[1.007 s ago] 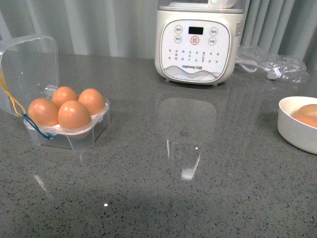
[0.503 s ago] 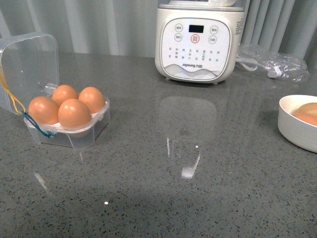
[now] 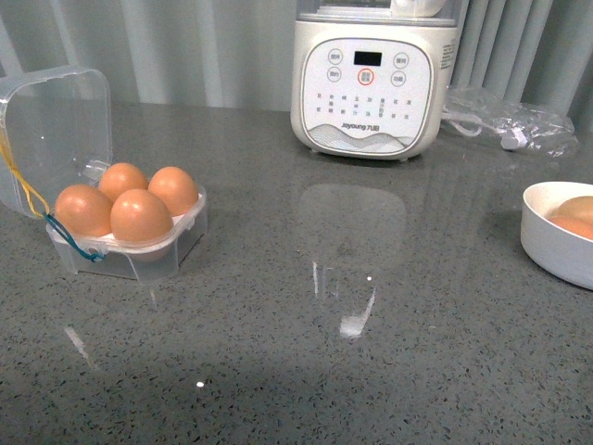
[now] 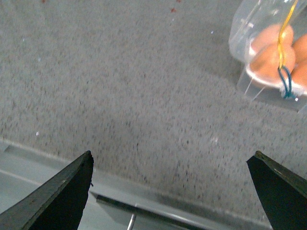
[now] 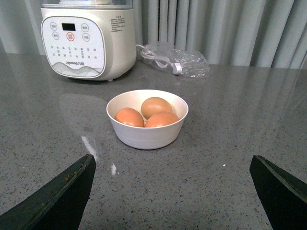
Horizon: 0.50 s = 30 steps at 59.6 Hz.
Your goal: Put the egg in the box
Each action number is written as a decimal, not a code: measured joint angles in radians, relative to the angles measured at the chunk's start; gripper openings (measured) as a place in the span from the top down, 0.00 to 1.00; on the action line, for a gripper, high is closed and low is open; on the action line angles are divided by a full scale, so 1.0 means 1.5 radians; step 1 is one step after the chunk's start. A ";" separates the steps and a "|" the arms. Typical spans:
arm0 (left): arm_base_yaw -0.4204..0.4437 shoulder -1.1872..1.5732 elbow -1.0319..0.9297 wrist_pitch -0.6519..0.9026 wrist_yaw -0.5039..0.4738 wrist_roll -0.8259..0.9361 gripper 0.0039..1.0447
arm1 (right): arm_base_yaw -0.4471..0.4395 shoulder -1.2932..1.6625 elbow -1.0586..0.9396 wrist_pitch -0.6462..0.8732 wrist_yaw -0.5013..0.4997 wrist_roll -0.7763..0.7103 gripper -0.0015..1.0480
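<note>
Clear plastic four-cell egg box (image 3: 139, 264), every cell filled.
Over the last second nothing on the grey speckled counter (image 3: 371, 352) moved; only the front view drifted slightly. The smooth orange-brown egg (image 3: 141, 215) sat in the box among three lookalikes, so I judged the placing done. My left fingers (image 4: 60, 194) and right fingers (image 5: 60, 191) stood wide apart, empty. The round white bowl (image 5: 147, 136) was cut off in front view; neither arm showed there.

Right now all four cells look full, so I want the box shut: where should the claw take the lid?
Take the lid by its free top edge, coming down from above with the open left claw. It stands nearly upright, hinged low at the box's left side, so that thin rim is exposed, while the eggs crowd its front.
</note>
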 joint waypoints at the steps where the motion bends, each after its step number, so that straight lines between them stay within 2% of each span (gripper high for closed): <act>1: 0.013 0.020 0.006 0.023 0.014 0.004 0.06 | 0.000 0.000 0.000 0.000 0.000 0.000 0.07; 7: 0.100 0.176 0.075 0.166 0.100 0.027 0.06 | 0.000 0.000 0.000 0.000 0.000 0.000 0.07; 11: 0.134 0.277 0.124 0.222 0.135 0.037 0.06 | 0.000 0.000 0.000 0.000 0.000 0.000 0.07; 30: 0.153 0.477 0.224 0.292 0.165 0.084 0.06 | 0.000 0.000 0.000 0.000 0.000 0.000 0.07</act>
